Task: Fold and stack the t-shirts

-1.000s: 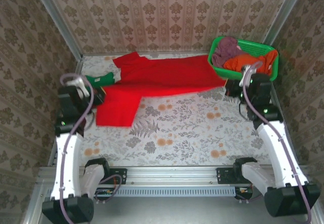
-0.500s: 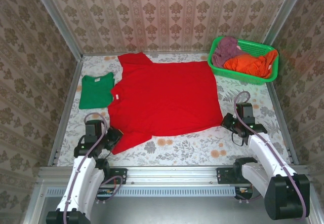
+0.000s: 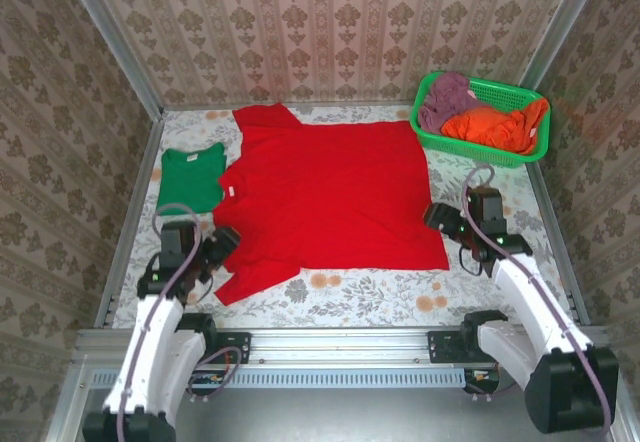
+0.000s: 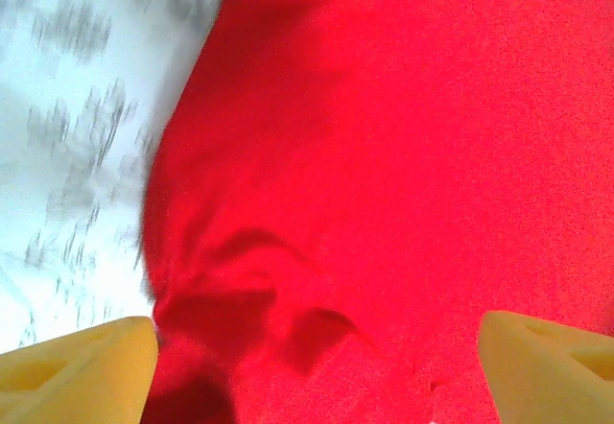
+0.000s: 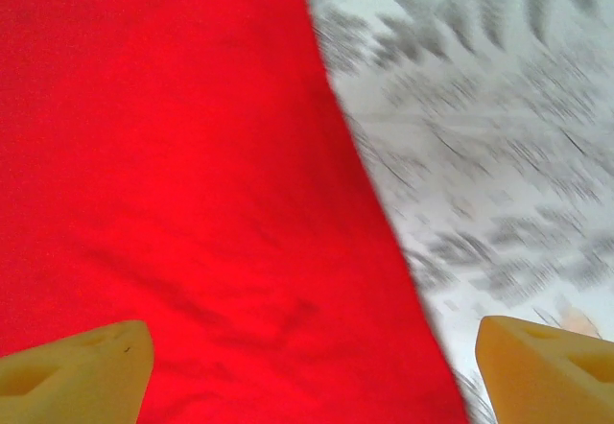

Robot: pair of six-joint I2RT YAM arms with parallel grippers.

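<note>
Red t-shirt (image 3: 330,197) lies spread flat mid-desk (image 3: 380,287), collar toward nine o'clock. The left tool (image 3: 222,244) hovers over the sleeve at the shirt's seven o'clock corner, jaws wide apart, with nothing pinched between its yellow fingertips (image 4: 77,366). At four o'clock the right tool (image 3: 437,216) gapes just as wide over the hem edge, red cloth below one fingertip and patterned desk below the other, while the green t-shirt (image 3: 190,177) lies folded just beside the collar, near the left tool.
</note>
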